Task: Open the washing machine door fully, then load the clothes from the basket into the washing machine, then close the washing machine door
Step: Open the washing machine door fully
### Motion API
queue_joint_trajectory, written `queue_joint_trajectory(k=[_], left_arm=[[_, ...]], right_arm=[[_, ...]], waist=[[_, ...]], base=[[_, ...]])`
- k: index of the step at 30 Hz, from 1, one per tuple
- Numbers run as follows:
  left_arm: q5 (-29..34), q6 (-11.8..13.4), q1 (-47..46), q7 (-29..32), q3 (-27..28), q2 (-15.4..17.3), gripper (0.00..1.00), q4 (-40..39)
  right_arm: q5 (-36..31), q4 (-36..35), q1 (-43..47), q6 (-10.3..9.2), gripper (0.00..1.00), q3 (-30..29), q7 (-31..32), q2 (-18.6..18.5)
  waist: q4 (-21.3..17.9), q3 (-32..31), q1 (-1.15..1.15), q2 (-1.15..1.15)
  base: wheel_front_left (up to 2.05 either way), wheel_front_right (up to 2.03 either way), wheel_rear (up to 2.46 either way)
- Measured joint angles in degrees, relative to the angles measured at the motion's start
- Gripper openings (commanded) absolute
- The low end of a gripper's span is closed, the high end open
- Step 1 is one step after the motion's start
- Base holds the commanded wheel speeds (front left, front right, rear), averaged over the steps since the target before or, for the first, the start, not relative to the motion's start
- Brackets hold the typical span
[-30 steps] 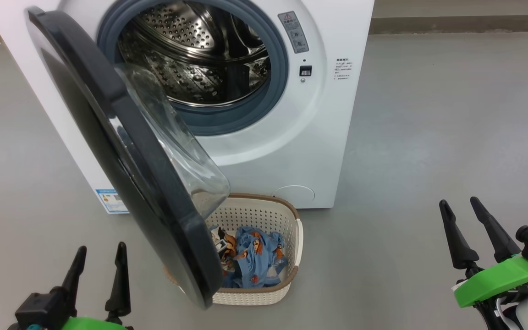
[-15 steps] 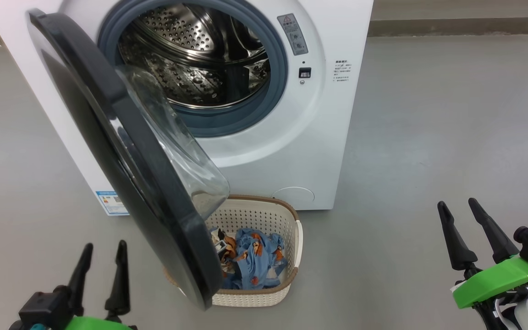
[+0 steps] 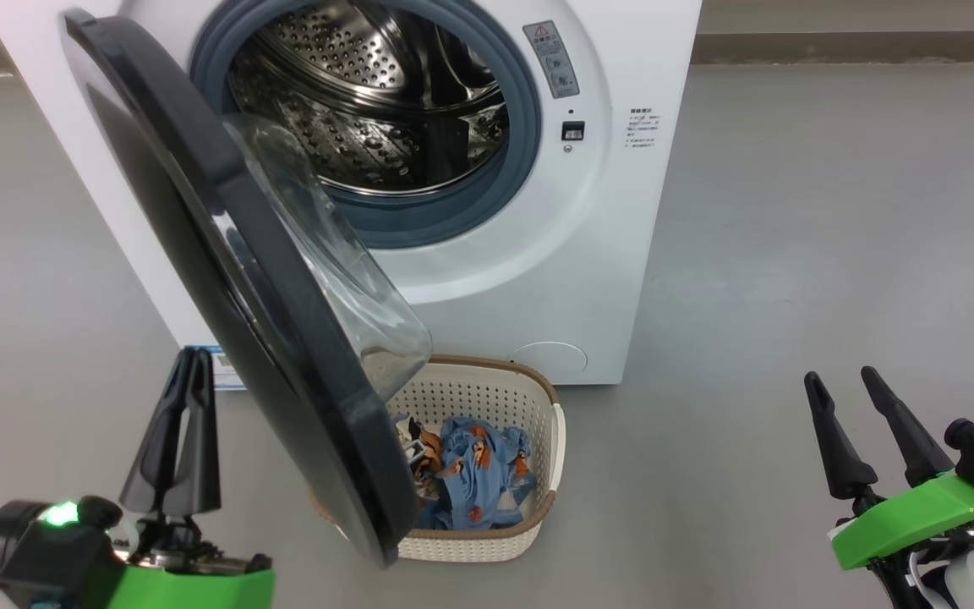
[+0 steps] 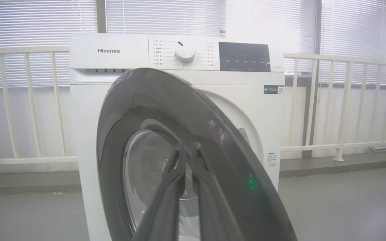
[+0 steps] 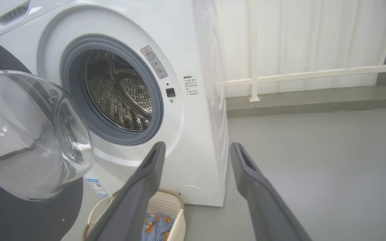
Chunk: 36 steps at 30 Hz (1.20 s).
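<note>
The left claw (image 3: 191, 359) is clenched shut on nothing. Its two fingers are pressed together and point at the glossy outer face of the door (image 3: 225, 254), just beside it; I cannot tell whether the tips touch it. The right claw (image 3: 840, 376) hangs spread and empty, well apart over the floor (image 3: 791, 211) to the right.

The door stands only half open, with its free edge above the left side of the basket (image 3: 495, 364). The basket sits on the floor against the front of the washing machine (image 3: 622, 254). The clothes (image 3: 470, 465) lie in it, partly hidden behind the door's edge.

To my eye the trouble lies there. A push on that outer face would swing the door toward closing, not wider. The rim is slick and curved, so closed fingers could skid off it. If either claw goes for the clothes with the door like this, an arm may knock the glass bowl (image 3: 343, 279) or drag the light basket along the floor.
</note>
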Motion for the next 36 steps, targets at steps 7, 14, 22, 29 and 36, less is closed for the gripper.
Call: queue_joint_trajectory(k=[7, 14, 22, 29, 36], left_arm=[[0.92, -0.38, -0.13, 2.76, -4.75, -0.22, 0.00, -10.50], [0.80, -1.97, -0.12, 5.95, -10.43, -1.96, 0.00, -12.54], [-0.41, -3.64, 0.00, 7.48, -15.74, -3.59, 0.00, -7.92], [-2.76, -4.15, -0.07, 7.49, -16.83, -4.43, 0.00, -1.34], [-4.04, -4.14, -1.18, 7.40, -17.07, -5.50, 0.00, 3.21]], right_arm=[[0.00, 0.02, 0.00, 0.00, 1.00, -0.10, 0.00, 0.42], [-0.01, 0.22, 0.00, 0.00, 1.00, -0.02, 0.00, 1.46], [-0.01, 0.53, -0.01, 0.00, 1.00, 0.05, 0.00, 1.53], [0.00, 1.00, -0.03, 0.00, 1.00, 0.27, 0.00, 1.64], [0.00, 1.42, -0.11, 0.00, 1.00, 0.83, 0.00, 1.64]], waist=[[0.27, 0.24, 0.00, 0.00], [0.00, 0.39, 0.00, 0.00], [-0.90, 0.62, 0.00, 0.00], [-1.95, 1.08, 0.00, 0.00], [-2.69, 1.50, 0.00, 0.00]], base=[[0.00, 0.00, 0.00], [0.00, 0.00, 0.00], [0.00, 0.00, 0.00], [0.00, 0.00, 0.00], [0.00, 0.00, 0.00]])
